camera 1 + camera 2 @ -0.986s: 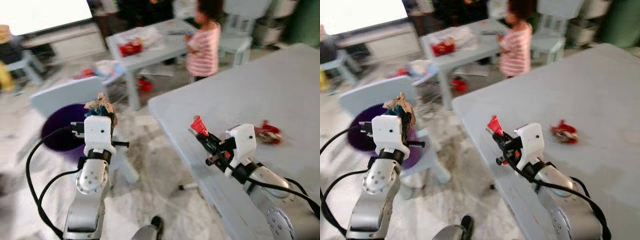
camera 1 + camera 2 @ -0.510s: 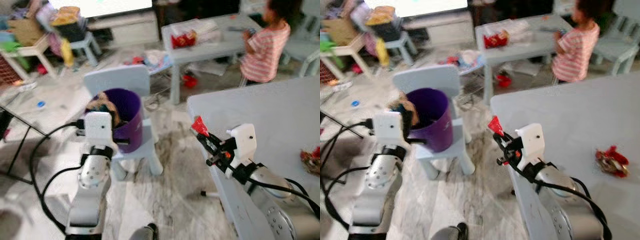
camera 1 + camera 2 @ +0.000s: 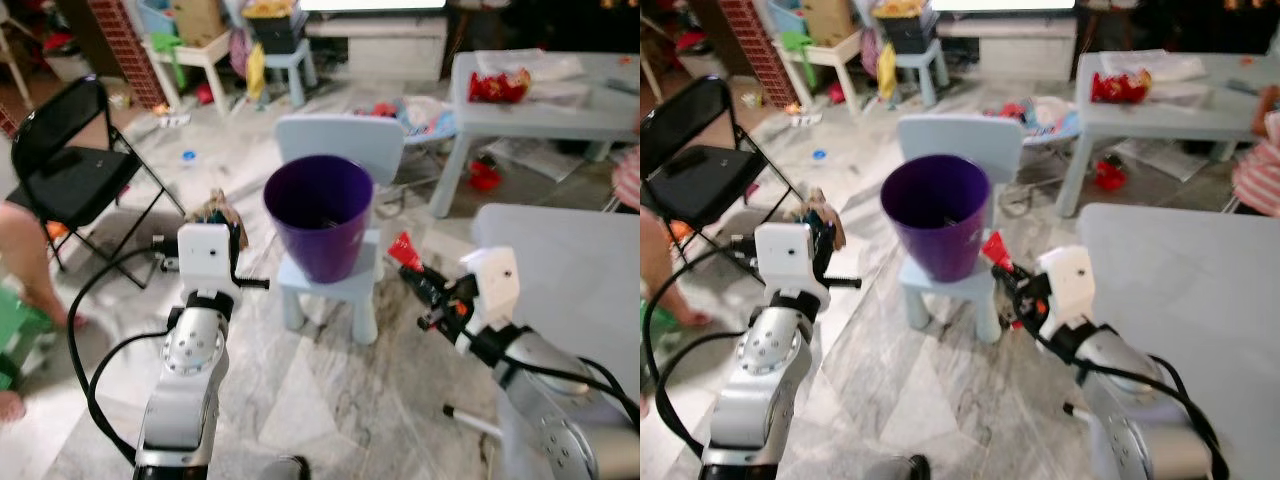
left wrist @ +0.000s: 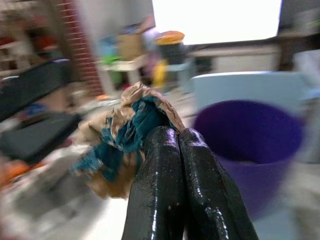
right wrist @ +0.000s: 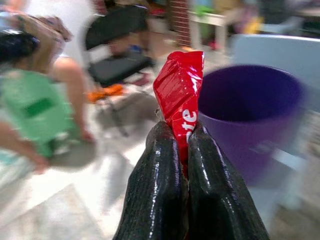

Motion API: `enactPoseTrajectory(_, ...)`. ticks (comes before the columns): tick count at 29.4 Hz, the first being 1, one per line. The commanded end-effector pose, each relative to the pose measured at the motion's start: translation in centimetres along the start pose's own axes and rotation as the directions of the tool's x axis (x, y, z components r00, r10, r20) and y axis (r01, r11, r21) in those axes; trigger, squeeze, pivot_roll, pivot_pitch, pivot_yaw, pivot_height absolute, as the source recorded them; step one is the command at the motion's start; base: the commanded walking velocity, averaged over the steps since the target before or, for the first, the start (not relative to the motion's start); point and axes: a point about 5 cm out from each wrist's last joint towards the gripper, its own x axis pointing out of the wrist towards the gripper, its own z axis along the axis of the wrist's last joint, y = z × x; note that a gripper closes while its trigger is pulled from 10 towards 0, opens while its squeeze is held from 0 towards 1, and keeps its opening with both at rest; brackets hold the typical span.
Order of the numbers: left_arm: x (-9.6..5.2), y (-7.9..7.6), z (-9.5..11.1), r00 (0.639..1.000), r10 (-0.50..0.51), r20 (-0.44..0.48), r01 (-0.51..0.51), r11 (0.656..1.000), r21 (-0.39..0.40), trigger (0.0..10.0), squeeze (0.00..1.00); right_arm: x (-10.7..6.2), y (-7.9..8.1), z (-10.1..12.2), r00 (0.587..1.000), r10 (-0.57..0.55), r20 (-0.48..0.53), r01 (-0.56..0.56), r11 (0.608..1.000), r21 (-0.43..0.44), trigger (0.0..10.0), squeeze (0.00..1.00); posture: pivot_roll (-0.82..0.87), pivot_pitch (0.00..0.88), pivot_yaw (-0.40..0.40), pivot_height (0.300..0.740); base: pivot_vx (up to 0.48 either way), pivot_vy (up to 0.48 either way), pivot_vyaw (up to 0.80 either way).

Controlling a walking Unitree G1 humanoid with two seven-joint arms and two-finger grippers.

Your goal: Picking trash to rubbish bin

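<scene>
Over the last second the whole view swung away from the grey counter toward the room, which was the camera turning with the robot and not the things moving. A purple rubbish bin, earlier off to the side and half hidden, now stood ahead and between the two arms, upright on the seat of a small pale blue chair. I judged this meant pickup was done and the carry nearly over, with only the drop left.

The left gripper was clenched on a crumpled brown-and-teal wrapper, which bulged out past and to one side of its fingertips; the bin's open mouth lay beyond the fingers, not yet under them. The right gripper was pinched shut on a red wrapper standing up out of the fingertips (white lettering partly readable), with the bin beyond it too.

By count: two pieces of trash held, one per gripper; one bin; one chair under it; one black folding chair further off beyond the left fingers; one person's leg at the edge.
</scene>
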Motion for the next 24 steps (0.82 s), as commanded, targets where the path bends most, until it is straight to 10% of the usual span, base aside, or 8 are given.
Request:
enactPoseTrajectory(1,-0.1,-0.3,-0.1,1.0,-0.009,-0.01,0.009,1.0,-0.016,0.0,0.0,-0.3,-0.3,0.1,1.0,-0.007,-0.002,0.007,1.0,-0.013,0.0,0.0,0.0,0.144,0.051,0.74,0.0,0.0,0.8)
enactPoseTrajectory(11,0.1,-0.8,0.1,0.998,-0.06,0.005,0.06,0.995,-0.074,0.0,0.0,-0.2,-0.8,0.7,0.999,-0.041,0.029,0.041,0.999,0.005,0.0,0.0,0.0,0.144,0.046,0.74,0.0,0.0,0.26)
enactPoseTrajectory(24,0.3,-1.2,0.4,0.996,-0.089,0.023,0.091,0.991,-0.1,0.0,0.0,-0.1,-1.2,1.5,0.994,-0.071,0.08,0.071,0.997,0.003,0.0,0.0,0.0,0.138,0.043,0.74,0.414,0.0,0.0)
